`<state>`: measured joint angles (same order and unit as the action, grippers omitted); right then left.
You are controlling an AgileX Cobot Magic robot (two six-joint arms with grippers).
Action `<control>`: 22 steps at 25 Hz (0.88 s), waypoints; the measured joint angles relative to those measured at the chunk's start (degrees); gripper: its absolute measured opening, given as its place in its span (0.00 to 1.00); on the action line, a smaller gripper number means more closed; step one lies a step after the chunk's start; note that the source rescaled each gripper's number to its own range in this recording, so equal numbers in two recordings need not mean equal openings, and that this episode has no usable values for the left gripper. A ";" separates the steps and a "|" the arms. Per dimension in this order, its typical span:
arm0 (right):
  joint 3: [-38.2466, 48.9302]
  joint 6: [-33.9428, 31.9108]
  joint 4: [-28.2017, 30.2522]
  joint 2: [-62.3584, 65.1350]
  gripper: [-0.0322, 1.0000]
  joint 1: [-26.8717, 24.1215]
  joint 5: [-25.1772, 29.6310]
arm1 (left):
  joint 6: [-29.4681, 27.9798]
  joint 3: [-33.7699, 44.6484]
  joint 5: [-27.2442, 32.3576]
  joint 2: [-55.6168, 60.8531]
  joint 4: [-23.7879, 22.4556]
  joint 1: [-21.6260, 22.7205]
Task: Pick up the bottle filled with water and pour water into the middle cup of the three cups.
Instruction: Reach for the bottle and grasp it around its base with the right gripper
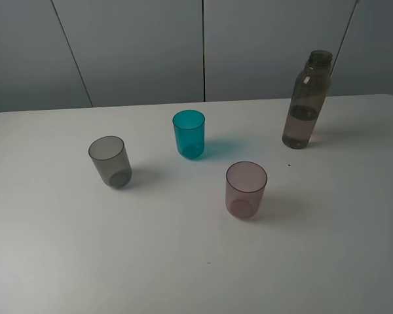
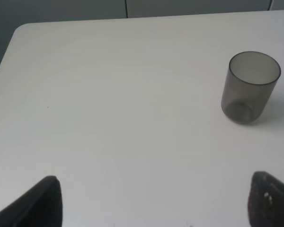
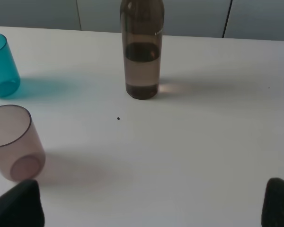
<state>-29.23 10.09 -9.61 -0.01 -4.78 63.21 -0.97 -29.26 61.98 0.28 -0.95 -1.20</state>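
White tabletop (image 1: pixel 183 275), grey wall panels (image 1: pixel 137 52) behind. Neither arm shows in the overhead view.

Nearest, from the wrist views:
- left hand (image 2: pixel 156 201) is released. Its fingertips sit wide apart at the bottom corners of the frame with nothing between them. Only the smoky grey cup (image 2: pixel 251 87) is ahead of it, in the upper right of that frame.
- right hand (image 3: pixel 149 203) is also released, wide and empty. The bottle (image 3: pixel 142 47) stands straight ahead at top centre of its frame, well apart from the hand.

Overhead, near to far:
- pinkish-mauve cup (image 1: pixel 246 190), lower centre-right
- grey cup, centre-left
- middle cup (image 1: pixel 188 133), teal, just above centre
- bottle, upper right, upright and capless, water in its lower part

All three tumblers are upright, look empty and stand well apart.

Step, as I read it: the very start. This is the approach to the bottle, with no grasp and nothing poured.

Next move calls for the right hand to go forward, straddle the bottle body low near the water line, and clamp firmly. Slim smooth plastic could slip or tip. Then lift clear and carry it toward frame centre, over the teal cup. The mauve cup sits near that path on the near side, so keep height. Tilt slowly, because the mouth is narrow and the tumbler is small.
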 joint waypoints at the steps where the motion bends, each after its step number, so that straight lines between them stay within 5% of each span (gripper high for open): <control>1: 0.00 0.00 0.00 0.00 1.00 0.00 0.00 | 0.00 0.00 0.00 0.00 0.00 0.00; 22: 0.00 -1.88 0.00 0.00 1.00 0.00 0.00 | -0.22 0.00 0.00 0.00 0.00 0.00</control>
<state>-29.23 8.21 -9.61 -0.01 -4.78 63.21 -1.18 -29.26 61.98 0.28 -0.95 -1.20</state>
